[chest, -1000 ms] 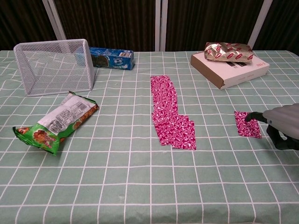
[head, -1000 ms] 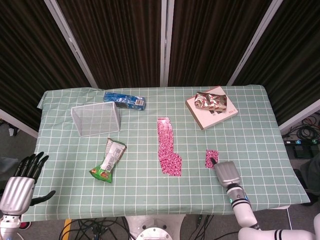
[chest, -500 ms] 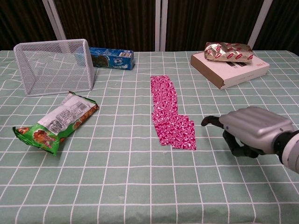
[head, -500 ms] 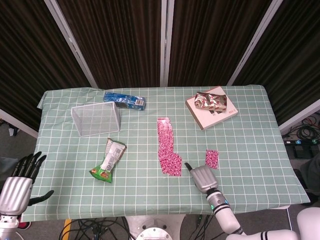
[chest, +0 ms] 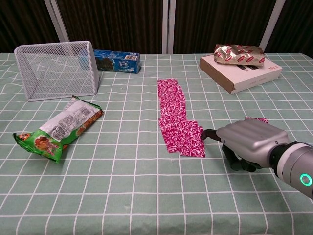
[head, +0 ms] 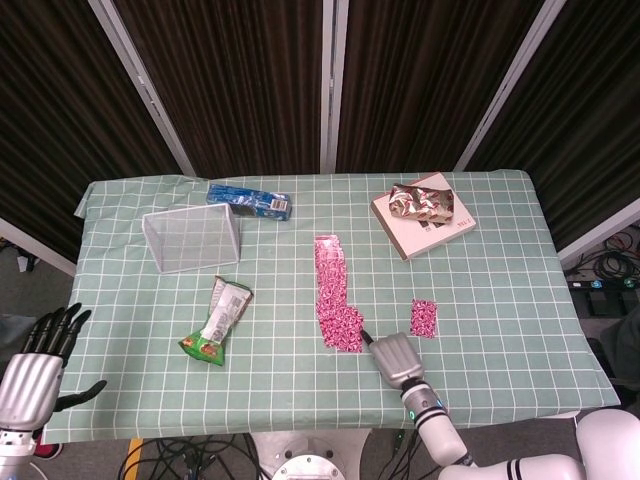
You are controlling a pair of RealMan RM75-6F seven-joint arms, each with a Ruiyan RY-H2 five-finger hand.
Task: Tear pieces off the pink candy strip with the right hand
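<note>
The pink candy strip (head: 333, 290) lies along the middle of the table, wider at its near end (chest: 183, 137). A torn-off pink piece (head: 424, 318) lies to its right; in the chest view only its far edge (chest: 257, 119) shows behind my right hand. My right hand (head: 397, 357) sits low at the strip's near right corner, one dark fingertip (chest: 208, 132) reaching the strip's edge, the other fingers bent under the palm (chest: 247, 142), holding nothing. My left hand (head: 35, 360) hangs off the table's near left corner, fingers spread and empty.
A wire basket (head: 190, 240) stands at the back left, with a blue biscuit pack (head: 250, 202) behind it. A green snack bag (head: 218, 320) lies near the left front. A flat box (head: 440, 232) carrying a foil bag (head: 420, 203) sits at the back right.
My right hand left the torn piece lying on the cloth and slid left across the table to the strip's near right corner. The left hand barely moved.
</note>
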